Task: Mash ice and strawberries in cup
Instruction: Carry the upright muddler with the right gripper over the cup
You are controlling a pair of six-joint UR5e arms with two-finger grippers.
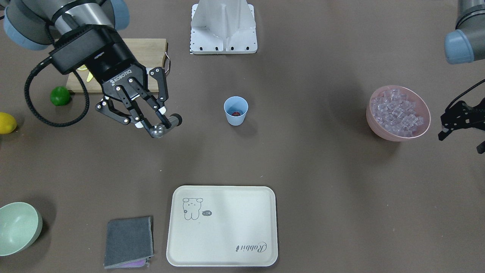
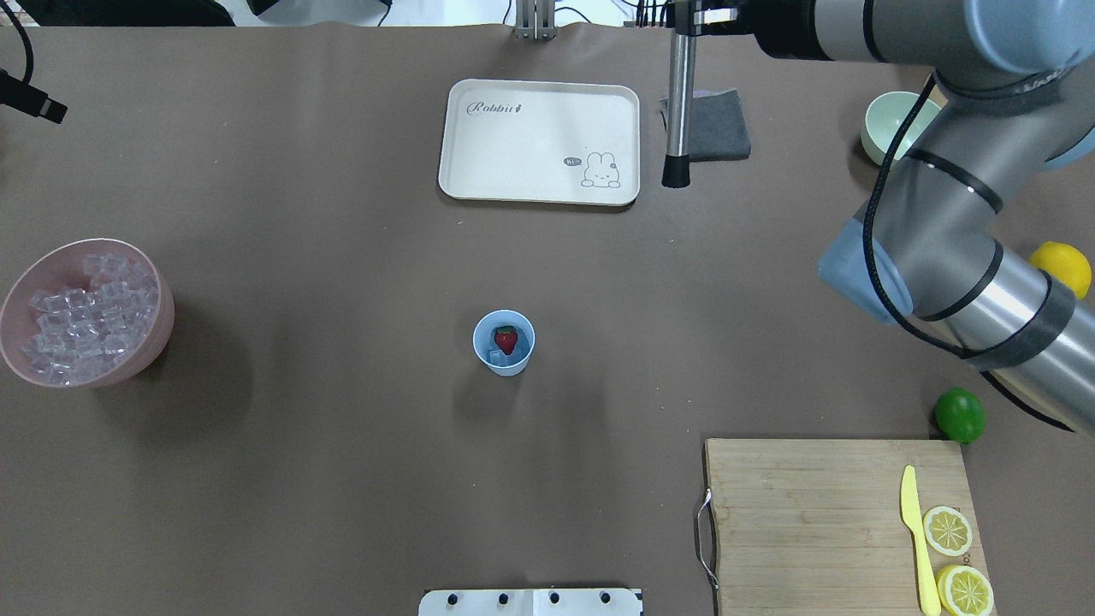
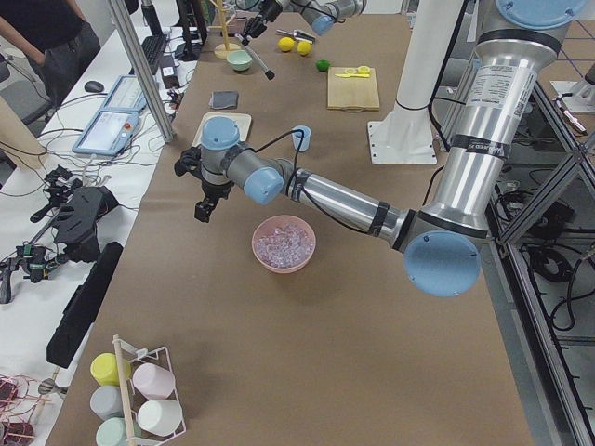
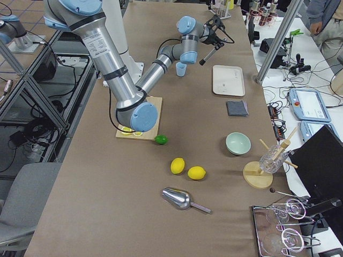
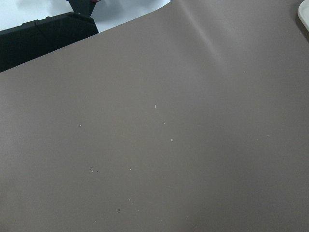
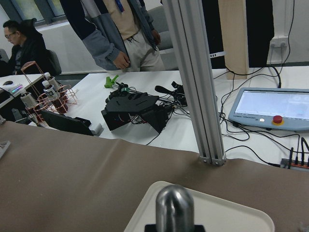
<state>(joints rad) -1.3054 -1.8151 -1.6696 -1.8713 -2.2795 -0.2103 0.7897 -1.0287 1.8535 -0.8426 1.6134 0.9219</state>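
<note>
Sitting right in the middle of the overhead view is the blue cup (image 2: 504, 342). It's upright on the brown table (image 2: 299, 470) with one red strawberry (image 2: 506, 340) down inside it, and what looks like a single ice cube (image 2: 495, 356) next to the berry. The rest of the ice (image 2: 81, 312) is heaped in a pink bowl (image 2: 161, 329) at the far left edge of that frame, well apart from the cup.

In the front-facing view the right gripper (image 1: 158, 122) is in the upper left. Its fingers are closed around a steel muddler (image 1: 157, 132) near the rounded top, held up in the air and well off to the left of the cup. From overhead, the muddler's black tip hangs just beside the right edge of the cream tray (image 2: 479, 128), between it and a grey cloth (image 2: 714, 128).

The left gripper (image 1: 461, 141) pokes in at the right edge of the front-facing view, just right of the pink bowl. Its jaws look spread apart with nothing in them.

Lower right overhead there's a wooden cutting board (image 2: 804, 513) with a yellow knife (image 2: 914, 530) and two lemon halves (image 2: 948, 530) on it, and a lime (image 2: 959, 415) just above the board.
</note>
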